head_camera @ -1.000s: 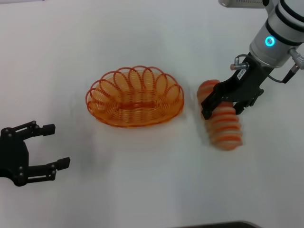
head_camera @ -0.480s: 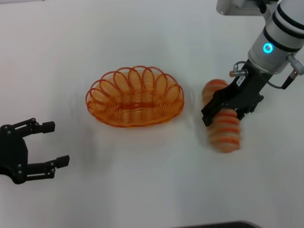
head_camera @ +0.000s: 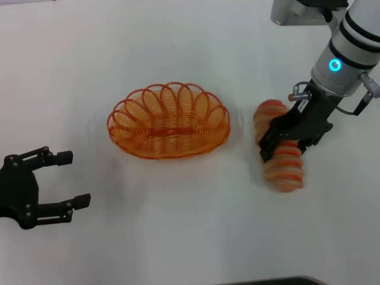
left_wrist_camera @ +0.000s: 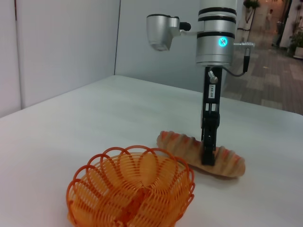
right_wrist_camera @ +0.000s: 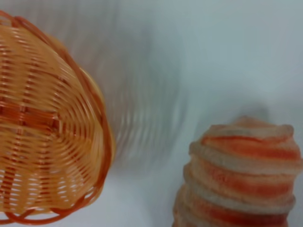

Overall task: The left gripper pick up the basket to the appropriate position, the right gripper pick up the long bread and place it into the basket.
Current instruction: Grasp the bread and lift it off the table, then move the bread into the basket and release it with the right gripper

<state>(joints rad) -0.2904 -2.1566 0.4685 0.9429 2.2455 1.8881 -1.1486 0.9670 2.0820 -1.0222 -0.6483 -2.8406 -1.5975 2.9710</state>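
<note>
The right gripper (head_camera: 284, 140) has its jaws open astride the middle of the long bread (head_camera: 279, 155), whose long axis runs crosswise to the fingers. The basket (head_camera: 169, 120) sits on the table (head_camera: 178, 47) to the bread's left, near but apart. The left gripper (head_camera: 59, 181) waits open, well short of the basket.

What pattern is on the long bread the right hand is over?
Tan-orange long bread with crosswise darker orange ridges and pale stripes, clearest in the right wrist view.
</note>
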